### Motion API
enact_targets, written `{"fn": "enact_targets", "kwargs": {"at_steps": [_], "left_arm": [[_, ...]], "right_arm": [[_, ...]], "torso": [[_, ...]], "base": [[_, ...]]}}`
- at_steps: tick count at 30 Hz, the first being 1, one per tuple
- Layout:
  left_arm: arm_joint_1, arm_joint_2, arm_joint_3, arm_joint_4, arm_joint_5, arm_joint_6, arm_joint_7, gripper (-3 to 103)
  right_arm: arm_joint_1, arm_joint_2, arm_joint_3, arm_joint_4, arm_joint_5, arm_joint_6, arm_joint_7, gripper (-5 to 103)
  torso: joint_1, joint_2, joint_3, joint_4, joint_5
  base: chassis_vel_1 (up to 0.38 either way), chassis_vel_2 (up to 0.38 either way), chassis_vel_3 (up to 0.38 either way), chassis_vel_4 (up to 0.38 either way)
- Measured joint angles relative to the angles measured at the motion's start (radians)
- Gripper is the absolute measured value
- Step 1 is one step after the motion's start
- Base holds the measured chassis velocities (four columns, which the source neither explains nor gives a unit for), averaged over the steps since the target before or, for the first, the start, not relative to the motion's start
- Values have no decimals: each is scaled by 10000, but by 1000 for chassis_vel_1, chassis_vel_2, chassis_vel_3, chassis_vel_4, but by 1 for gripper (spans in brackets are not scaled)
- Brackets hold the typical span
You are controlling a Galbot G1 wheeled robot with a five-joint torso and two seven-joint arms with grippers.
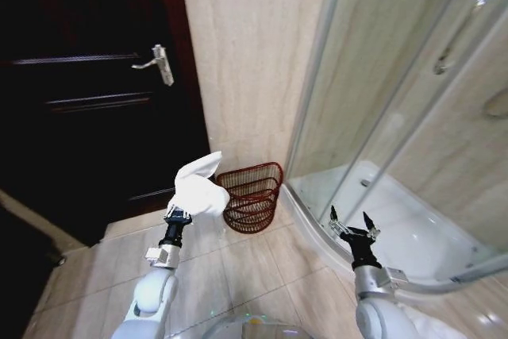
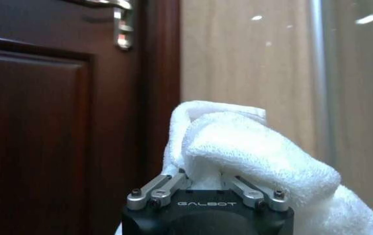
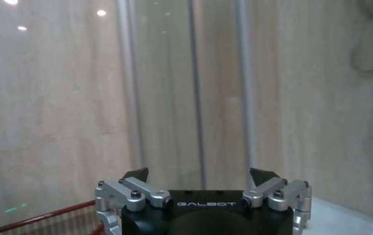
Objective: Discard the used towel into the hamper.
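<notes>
A bunched white towel (image 1: 200,186) is held up in my left gripper (image 1: 181,210), which is shut on it just left of the hamper (image 1: 251,197). In the left wrist view the towel (image 2: 252,161) bulges out above the gripper (image 2: 206,188). The hamper is a dark red-brown openwork basket standing on the tile floor against the beige wall. My right gripper (image 1: 353,224) is open with nothing between its fingers, raised to the right of the hamper near the shower. In the right wrist view the gripper (image 3: 199,175) faces the glass, and a bit of the hamper rim (image 3: 43,218) shows.
A dark wooden door (image 1: 87,93) with a metal handle (image 1: 159,63) stands to the left. A curved glass shower enclosure (image 1: 397,117) with a white tray (image 1: 405,228) fills the right. Beige floor tiles (image 1: 238,267) lie open in front of the hamper.
</notes>
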Motion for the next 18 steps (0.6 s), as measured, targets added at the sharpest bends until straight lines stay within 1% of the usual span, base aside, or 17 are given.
{"fn": "enact_targets", "kwargs": {"at_steps": [3,4,5,6,10,11,12,14,15,16,18], "left_arm": [[-160,30,10,108,-10,39,145,12],[-318,40,9,203,4,65,347,12],[-455,41,10,291,10,94,505,12],[-455,41,10,291,10,94,505,12],[-1022,67,139,618,-111,530,742,12],[-1022,67,139,618,-111,530,742,12],[-1151,122,87,624,-217,808,824,12],[-1365,317,27,603,-523,1399,1028,12],[-1365,317,27,603,-523,1399,1028,12],[-1609,428,106,669,-639,1699,1153,12],[-2115,559,346,954,-695,2050,1388,12]], "right_arm": [[82,23,1,-23,-5,-11,2,100],[124,23,4,-30,-8,-70,5,100],[153,22,0,-36,-14,-127,6,100],[153,22,0,-36,-14,-127,6,100],[369,51,-93,-136,-141,-195,6,100],[369,51,-93,-136,-141,-195,6,100],[518,32,-167,-205,-168,-241,-4,100],[706,-32,-246,-305,-237,-275,-63,100],[706,-32,-246,-305,-237,-275,-63,100],[716,-50,-254,-331,-260,-275,-78,100],[709,-69,-251,-342,-301,-240,-93,100]], "torso": [[0,0,0,-1,0],[0,0,0,-5,0],[0,0,0,-5,-1],[0,0,0,-5,-1],[1,0,1,1,-2],[1,0,1,1,-2],[1,0,1,0,-1],[1,0,2,6,0],[1,0,2,6,0],[0,1,1,6,1],[1,1,1,5,0]], "base": [[-119,-101,-98,-102],[-74,-95,-90,-82],[-74,-41,-51,-82],[-74,-41,-51,-82],[-15,-10,-7,-11],[0,0,0,0],[0,0,0,0],[0,0,0,0],[0,0,0,0],[0,0,0,0],[0,0,0,0]]}}
